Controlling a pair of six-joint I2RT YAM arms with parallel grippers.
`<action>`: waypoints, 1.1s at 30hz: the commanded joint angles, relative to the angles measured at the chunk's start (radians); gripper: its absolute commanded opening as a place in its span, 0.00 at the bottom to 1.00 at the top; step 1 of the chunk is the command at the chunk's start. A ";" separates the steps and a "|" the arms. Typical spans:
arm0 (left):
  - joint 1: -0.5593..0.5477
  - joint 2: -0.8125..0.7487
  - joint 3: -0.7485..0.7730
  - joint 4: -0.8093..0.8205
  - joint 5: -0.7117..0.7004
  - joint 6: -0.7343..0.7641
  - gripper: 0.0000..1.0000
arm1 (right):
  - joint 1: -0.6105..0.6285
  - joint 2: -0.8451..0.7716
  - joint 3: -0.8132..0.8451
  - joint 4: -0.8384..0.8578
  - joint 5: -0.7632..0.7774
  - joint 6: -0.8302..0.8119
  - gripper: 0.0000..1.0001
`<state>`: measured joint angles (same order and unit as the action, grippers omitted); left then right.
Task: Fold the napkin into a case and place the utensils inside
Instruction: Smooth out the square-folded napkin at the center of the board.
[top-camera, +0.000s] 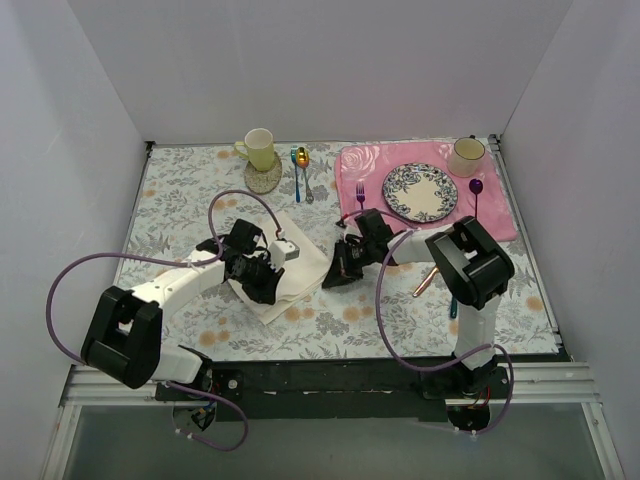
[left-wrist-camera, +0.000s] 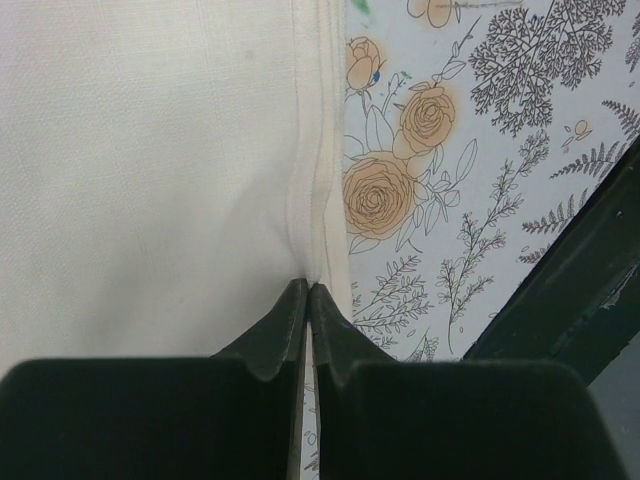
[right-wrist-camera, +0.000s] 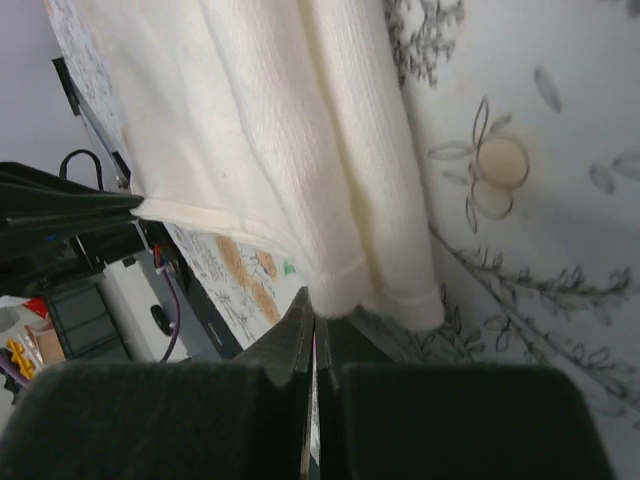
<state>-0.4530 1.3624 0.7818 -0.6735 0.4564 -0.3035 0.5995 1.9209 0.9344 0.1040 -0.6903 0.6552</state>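
On the floral table (top-camera: 400, 322), ringed by white walls (top-camera: 320, 70), the left gripper (left-wrist-camera: 308, 292) and right gripper (right-wrist-camera: 314, 308) each pinch the napkin (top-camera: 303, 268) tight, while a plate (top-camera: 419, 193) lies on the pink placemat (top-camera: 492, 216).

Left arm (top-camera: 170, 290) stretches from lower left toward frame centre, wrist low. Left gripper (left-wrist-camera: 308, 290) pinched tight on the napkin (top-camera: 300, 268) edge. Right arm (top-camera: 470, 265) elbow raised at right, forearm angled toward centre. Right gripper (right-wrist-camera: 315, 305) closed, tips together on the napkin corner.

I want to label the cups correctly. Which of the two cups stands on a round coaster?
The yellow mug at the back left, on the coaster; the cream cup stands by the far corner of the pink placemat.
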 joint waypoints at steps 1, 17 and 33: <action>0.016 -0.005 -0.030 0.037 0.011 -0.013 0.00 | -0.012 0.052 0.130 0.000 0.071 -0.041 0.01; 0.027 0.095 0.047 0.077 0.068 -0.060 0.00 | -0.033 -0.031 0.155 -0.040 0.051 -0.036 0.01; 0.027 0.026 0.068 0.055 0.172 -0.055 0.00 | 0.029 0.072 0.098 0.069 0.041 0.185 0.02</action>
<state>-0.4328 1.4353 0.8177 -0.6205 0.5705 -0.3561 0.6182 1.9545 0.9924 0.1158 -0.6373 0.7757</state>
